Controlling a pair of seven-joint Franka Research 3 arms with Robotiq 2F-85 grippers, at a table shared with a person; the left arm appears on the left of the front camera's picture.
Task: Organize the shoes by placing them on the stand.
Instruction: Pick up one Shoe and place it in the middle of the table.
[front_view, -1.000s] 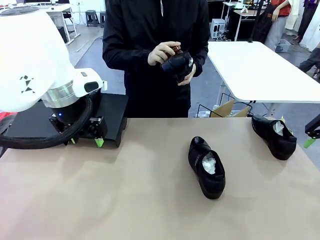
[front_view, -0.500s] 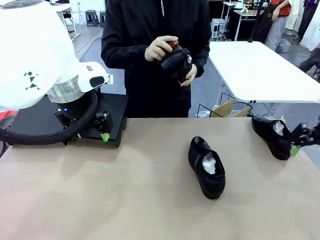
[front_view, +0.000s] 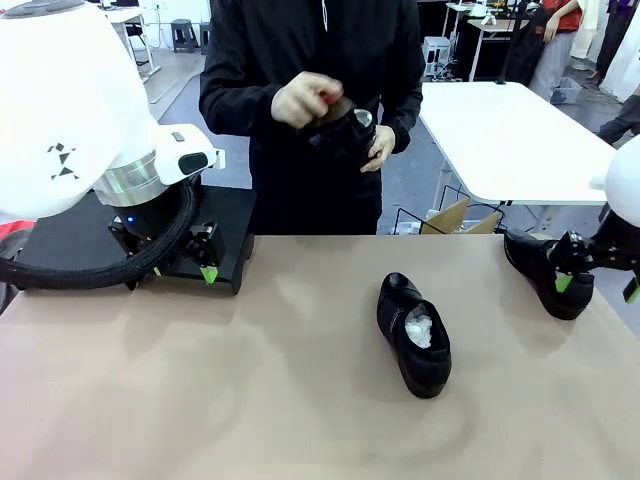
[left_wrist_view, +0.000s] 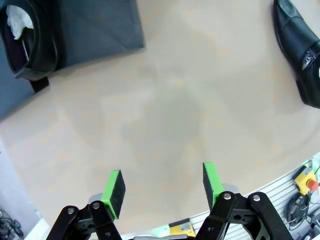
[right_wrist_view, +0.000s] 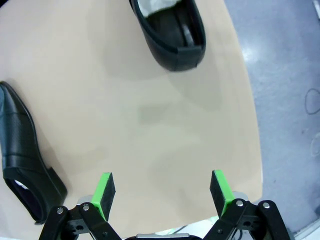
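Observation:
One black shoe (front_view: 413, 335) stuffed with white paper lies mid-table, also in the left wrist view (left_wrist_view: 300, 50) and the right wrist view (right_wrist_view: 25, 160). A second shoe (front_view: 545, 268) lies at the table's right edge, seen from above (right_wrist_view: 172, 30). A person's hands hold a third shoe (front_view: 345, 125) above the far side. The black stand (front_view: 225, 225) sits at the back left, and a shoe (left_wrist_view: 27, 40) rests on the stand (left_wrist_view: 100, 30). My left gripper (front_view: 182, 272) (left_wrist_view: 162, 185) hovers open by the stand's front. My right gripper (front_view: 597, 287) (right_wrist_view: 162, 194) is open beside the right shoe.
The brown table top (front_view: 250, 400) is bare in front and to the left of the middle shoe. The person stands at the far edge. A white table (front_view: 510, 140) and a cardboard box (front_view: 455, 218) lie beyond the table at the back right.
My right arm has come in from the right edge toward the right shoe. The person has turned the held shoe and kept it in about the same place. My left arm rose slightly, then held still.

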